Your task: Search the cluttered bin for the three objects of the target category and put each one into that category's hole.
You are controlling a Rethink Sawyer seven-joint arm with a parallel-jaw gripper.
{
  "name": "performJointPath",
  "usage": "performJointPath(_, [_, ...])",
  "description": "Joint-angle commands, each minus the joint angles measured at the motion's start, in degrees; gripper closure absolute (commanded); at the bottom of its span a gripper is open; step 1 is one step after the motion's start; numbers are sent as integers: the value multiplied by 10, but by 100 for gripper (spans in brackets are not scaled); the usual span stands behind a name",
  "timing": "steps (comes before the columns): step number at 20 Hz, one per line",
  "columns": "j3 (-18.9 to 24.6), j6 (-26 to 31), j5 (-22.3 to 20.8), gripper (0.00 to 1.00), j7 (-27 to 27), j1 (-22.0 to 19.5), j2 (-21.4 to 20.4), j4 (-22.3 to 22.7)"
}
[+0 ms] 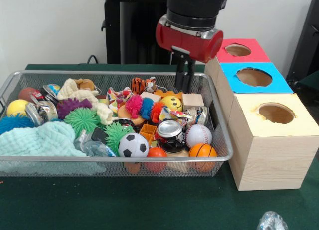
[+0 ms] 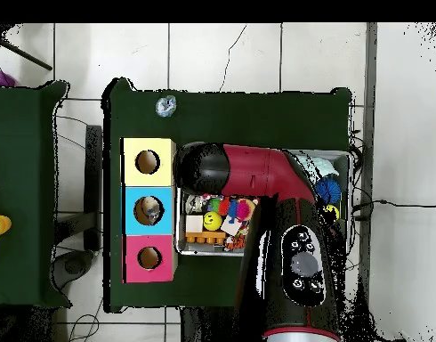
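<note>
One gripper [image 1: 184,79] hangs over the bin [image 1: 223,134] at its two o'clock corner, fingers together, empty. I count one bottle [image 1: 92,147] at the bin's five o'clock and three boxes [image 1: 269,140].

Three holed boxes [image 1: 264,120], one bin [image 1: 222,135]

Bin [image 1: 219,125] on bench [image 1: 149,205], three holed boxes [image 1: 271,140] just right of it (front view); tool [image 1: 183,78] above bin's far right; bottle [image 1: 271,221] near right.
</note>
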Motion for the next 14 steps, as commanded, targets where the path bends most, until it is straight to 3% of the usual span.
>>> performJointPath(1, [18,-67,-62,100,-25,4,41,33])
performJointPath(9, [17,-164,-89,100,10,-4,87,53])
performJointPath(14, [20,-186,-86,100,11,-7,90,71])
